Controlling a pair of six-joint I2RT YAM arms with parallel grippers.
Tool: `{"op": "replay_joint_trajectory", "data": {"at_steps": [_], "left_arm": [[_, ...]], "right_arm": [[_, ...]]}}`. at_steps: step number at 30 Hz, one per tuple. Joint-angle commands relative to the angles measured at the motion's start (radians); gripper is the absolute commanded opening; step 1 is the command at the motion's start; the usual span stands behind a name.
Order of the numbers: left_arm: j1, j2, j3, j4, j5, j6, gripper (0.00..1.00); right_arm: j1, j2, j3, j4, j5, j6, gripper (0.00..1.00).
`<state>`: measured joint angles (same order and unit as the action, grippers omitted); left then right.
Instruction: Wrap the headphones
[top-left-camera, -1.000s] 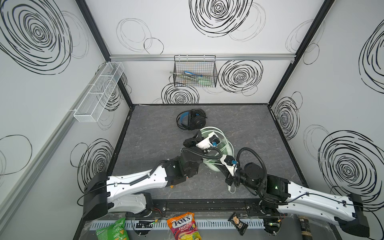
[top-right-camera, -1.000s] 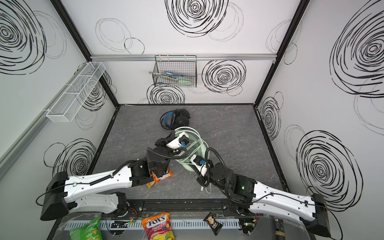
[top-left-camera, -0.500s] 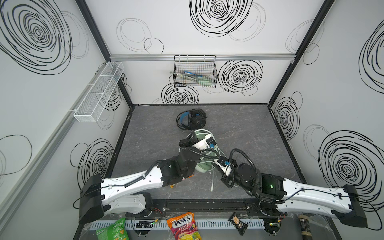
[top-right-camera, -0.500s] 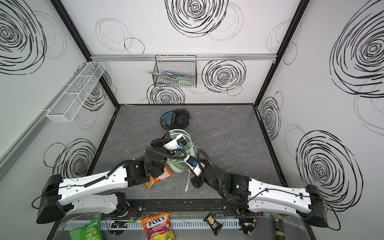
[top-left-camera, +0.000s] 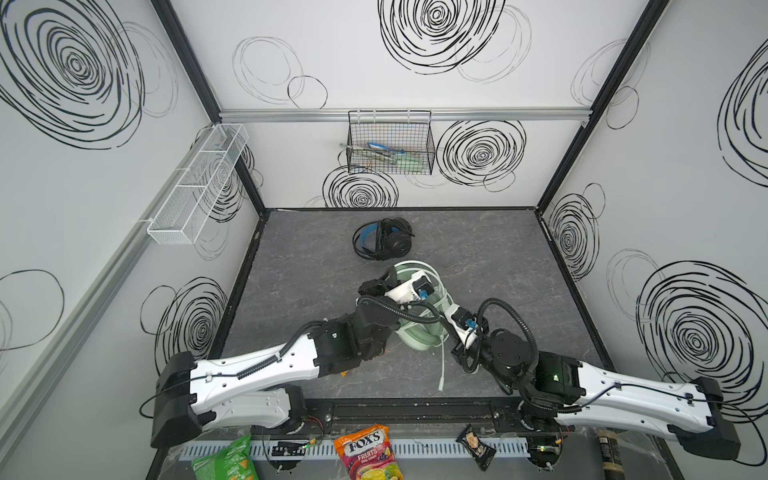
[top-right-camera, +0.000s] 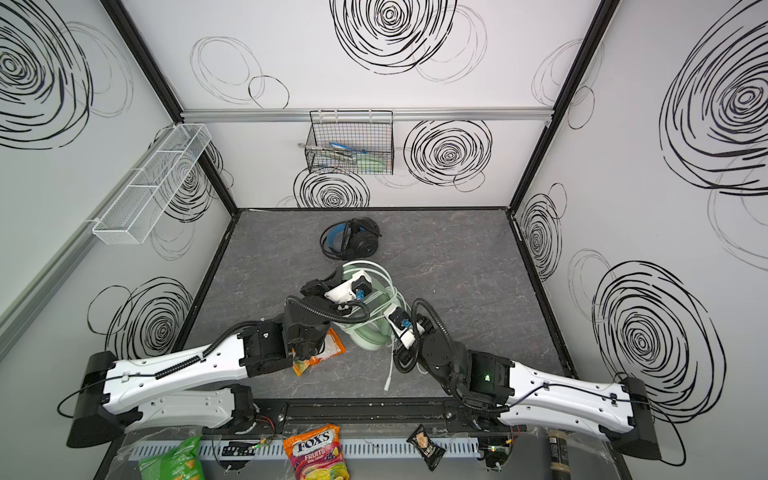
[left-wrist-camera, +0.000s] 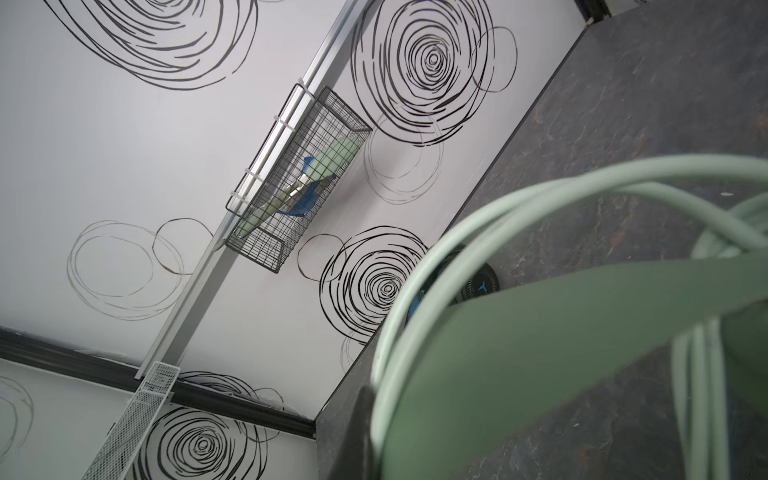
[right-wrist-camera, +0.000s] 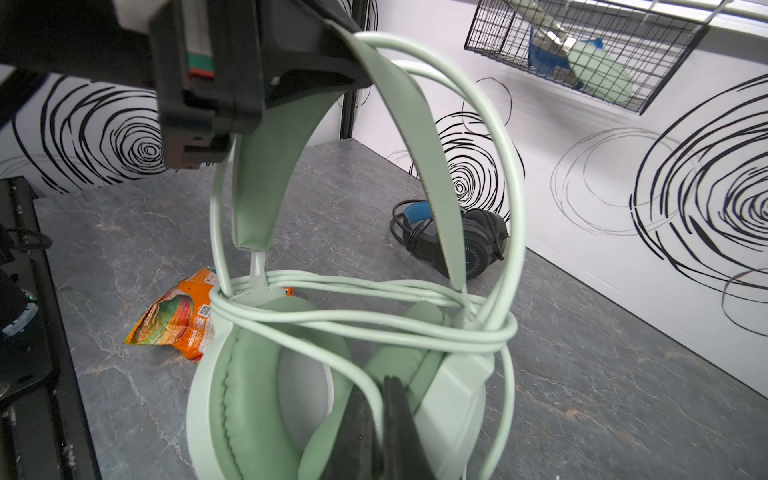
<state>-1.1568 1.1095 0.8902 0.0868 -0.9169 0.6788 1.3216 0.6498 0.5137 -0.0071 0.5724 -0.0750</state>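
Noted loose plug end (top-left-camera: 442, 370) dangling unwound toward tabletop (top-left-camera: 498, 266), right tool (right-wrist-camera: 376, 399) pinched on cable (right-wrist-camera: 374, 328). Found mint-green headphones (right-wrist-camera: 266, 399) hung mid-tabletop from left tool (right-wrist-camera: 336, 66) clamped on headband (right-wrist-camera: 274, 166), several turns wound. Judged black headphones (top-left-camera: 384, 244) at back already bundled.

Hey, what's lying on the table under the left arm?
An orange snack bag lies on the table beneath the left arm. The arm covers one end of it in a top view; anything else beneath cannot be seen.
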Motion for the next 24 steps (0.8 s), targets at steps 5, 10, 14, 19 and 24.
{"op": "replay_joint_trajectory", "data": {"at_steps": [5, 10, 14, 19, 24], "left_arm": [[-0.004, -0.051, 0.035, -0.213, 0.048, -0.032, 0.0], [0.025, -0.02, 0.048, -0.234, -0.003, -0.046, 0.0], [0.047, -0.005, 0.057, -0.246, -0.024, -0.056, 0.0], [0.053, 0.004, 0.078, -0.284, -0.017, -0.076, 0.0], [0.028, 0.005, 0.127, -0.37, 0.051, -0.131, 0.0]], "right_arm": [[-0.033, -0.008, 0.011, 0.025, 0.135, -0.01, 0.07], [0.009, 0.12, 0.061, -0.023, 0.207, -0.027, 0.05], [0.039, 0.157, 0.082, -0.024, 0.249, -0.038, 0.06], [0.042, 0.127, 0.083, -0.027, 0.285, -0.061, 0.08], [0.044, 0.114, 0.089, -0.044, 0.35, -0.065, 0.1]]}}
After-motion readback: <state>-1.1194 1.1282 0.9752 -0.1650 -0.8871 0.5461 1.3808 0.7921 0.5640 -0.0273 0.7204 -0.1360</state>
